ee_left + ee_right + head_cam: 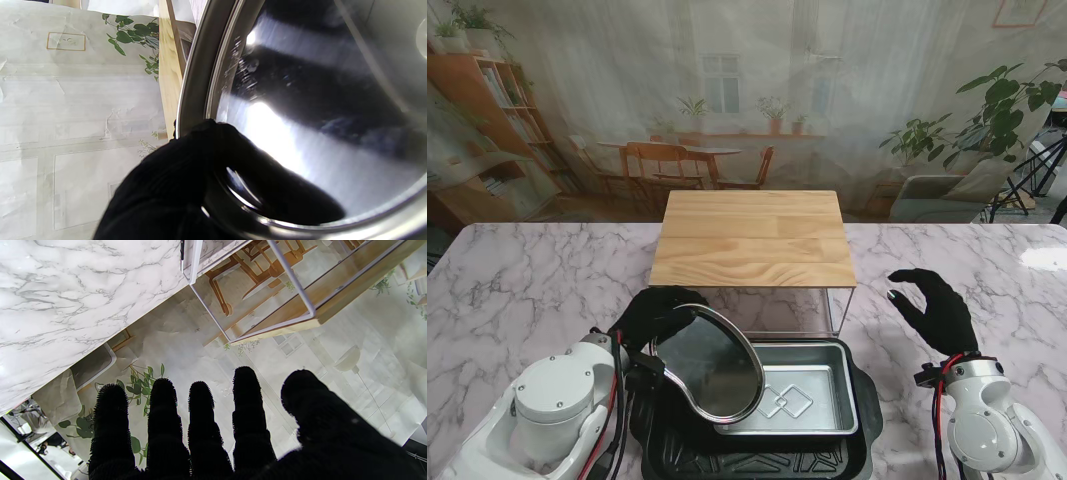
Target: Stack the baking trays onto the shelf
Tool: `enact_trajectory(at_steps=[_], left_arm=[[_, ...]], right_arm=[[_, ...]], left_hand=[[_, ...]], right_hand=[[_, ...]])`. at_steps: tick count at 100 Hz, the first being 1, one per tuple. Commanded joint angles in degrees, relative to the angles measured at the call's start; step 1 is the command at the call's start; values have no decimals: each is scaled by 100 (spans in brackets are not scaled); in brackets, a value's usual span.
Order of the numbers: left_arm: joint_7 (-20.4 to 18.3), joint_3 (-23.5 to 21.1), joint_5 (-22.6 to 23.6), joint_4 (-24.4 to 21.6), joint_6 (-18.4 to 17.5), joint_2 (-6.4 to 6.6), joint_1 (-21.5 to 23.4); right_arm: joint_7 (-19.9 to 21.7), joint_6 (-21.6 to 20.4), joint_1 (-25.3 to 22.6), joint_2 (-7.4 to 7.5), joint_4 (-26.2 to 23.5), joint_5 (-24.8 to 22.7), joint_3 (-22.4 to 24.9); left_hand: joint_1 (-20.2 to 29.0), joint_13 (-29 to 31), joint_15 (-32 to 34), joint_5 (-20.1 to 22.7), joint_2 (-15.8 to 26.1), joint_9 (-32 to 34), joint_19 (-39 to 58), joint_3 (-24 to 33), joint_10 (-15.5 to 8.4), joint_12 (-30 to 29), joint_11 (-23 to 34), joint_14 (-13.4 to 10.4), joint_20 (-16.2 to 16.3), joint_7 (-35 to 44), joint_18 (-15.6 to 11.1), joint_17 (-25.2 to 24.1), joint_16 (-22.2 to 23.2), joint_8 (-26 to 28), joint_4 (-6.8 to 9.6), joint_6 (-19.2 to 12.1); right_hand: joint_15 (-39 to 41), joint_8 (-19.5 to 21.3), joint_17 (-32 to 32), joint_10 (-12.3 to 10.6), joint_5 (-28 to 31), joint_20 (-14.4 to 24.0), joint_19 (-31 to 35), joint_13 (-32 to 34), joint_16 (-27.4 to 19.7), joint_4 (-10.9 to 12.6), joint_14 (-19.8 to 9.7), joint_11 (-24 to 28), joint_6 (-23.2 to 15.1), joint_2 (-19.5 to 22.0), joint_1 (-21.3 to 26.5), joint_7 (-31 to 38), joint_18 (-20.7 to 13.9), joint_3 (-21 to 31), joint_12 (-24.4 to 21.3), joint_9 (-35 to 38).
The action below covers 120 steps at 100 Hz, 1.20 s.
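My left hand [659, 315] grips the edge of a round shiny steel tray [710, 362], tilted up on its rim over the other trays. In the left wrist view the round tray [317, 110] fills the right part of the picture, with my gloved fingers [186, 186] clamped on its rim. A rectangular silver tray [812, 395] lies inside a larger black tray [757, 455] near me. The wooden-topped shelf [754, 238] on a white wire frame stands just beyond them. My right hand [932, 308] hovers open to the right of the shelf [283, 306], its fingers [200, 426] spread.
The marble table [517, 290] stretches to both sides of the shelf. A printed backdrop of a room hangs behind the table's far edge. The space under the shelf top shows bare marble.
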Motion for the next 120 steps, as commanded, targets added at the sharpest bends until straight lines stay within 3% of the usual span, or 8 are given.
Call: enact_trajectory(at_steps=[1,51,101,120], left_arm=[[-33,62,-62,15,46,-68,-12],[152,617,158,96,368,-137,-230],[868,1033,40,449,603,-419,-529],[964,1148,-8,577,661,-476,-621]], right_arm=[[-3,-1,-14,-15,19,4,1],[23,19,11,-9,37,2,-20],[40,31,20,-5,49,5,-27],[58,28,34,-1,64,1,-33]], left_hand=[[141,224,241,382,504,-102,153,313,0,9,147,69,15,700,-381,136,2,157,155,87],[185,161,156,305,559,-193,68,210,45,-65,92,43,-12,630,-402,90,-35,73,135,119],[223,123,75,229,605,-278,-39,89,42,-146,96,-18,-48,621,-471,68,-73,-29,134,128],[235,77,-6,215,624,-318,-115,37,43,-228,62,-24,-74,586,-492,21,-110,-125,136,153]], right_hand=[[-190,-63,-40,-40,-213,-38,9,-19,-77,88,-97,83,-142,218,93,20,-170,-122,1,-117],[-187,-65,-40,-44,-214,-38,9,-14,-76,90,-95,90,-144,220,104,17,-172,-128,3,-110],[-193,-65,-44,-37,-213,-40,4,-26,-78,91,-95,84,-144,220,102,17,-172,-125,-1,-121],[-192,-65,-45,-31,-211,-39,4,-20,-78,93,-102,84,-140,207,99,16,-178,-120,-1,-122]])
